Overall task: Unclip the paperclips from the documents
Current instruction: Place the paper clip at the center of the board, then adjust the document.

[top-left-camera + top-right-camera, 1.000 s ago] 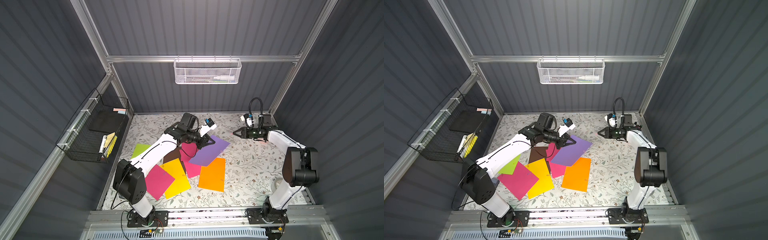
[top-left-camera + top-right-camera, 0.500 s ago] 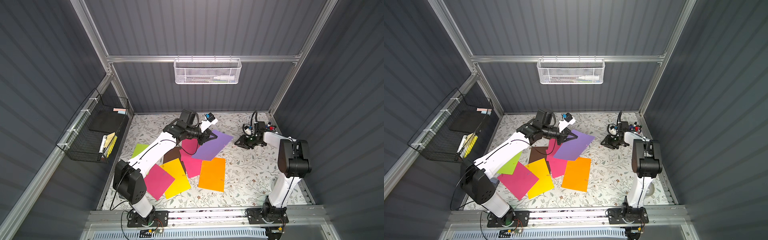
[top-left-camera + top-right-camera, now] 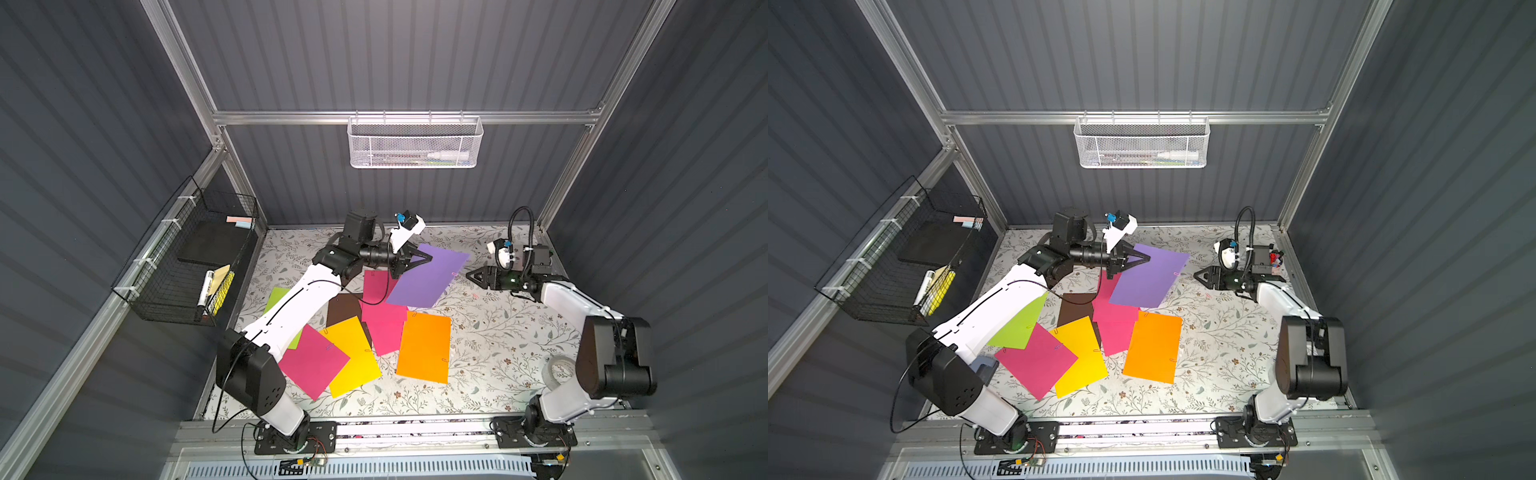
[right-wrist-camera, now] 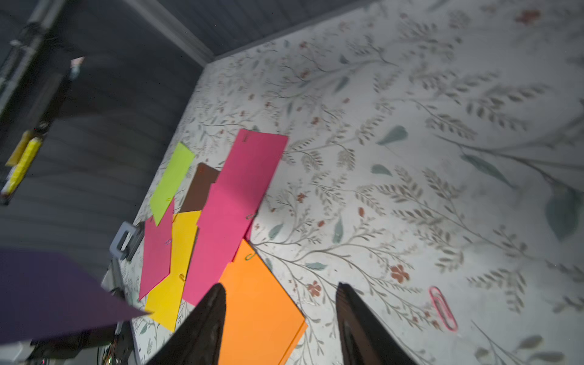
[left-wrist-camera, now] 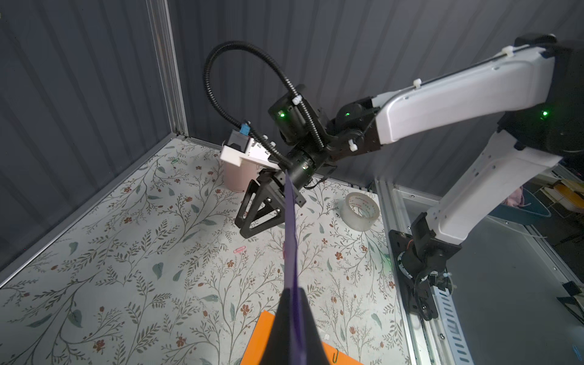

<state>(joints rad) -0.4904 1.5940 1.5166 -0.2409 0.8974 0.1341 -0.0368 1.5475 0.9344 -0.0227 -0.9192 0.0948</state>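
L pincer (image 3: 419, 262) is clamped on a corner of the purple doc (image 3: 430, 278), which is raised above the tabletop (image 3: 498, 345). R pincer (image 4: 279, 289) is kept apart from it, jaws parted, nothing btwn them. A pink paperclip (image 4: 443, 308) is seen loose on the tabletop nearby. Other docs (image 3: 424, 347) are spread flat, overlapping.

Left claw (image 3: 429, 259) pinched tight (arm stretched far forward), right claw (image 4: 281, 286) agape.

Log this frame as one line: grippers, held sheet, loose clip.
left gripper: shut on purple sheet, at its edge | right gripper: open, empty | pink paperclip: loose on table near right gripper
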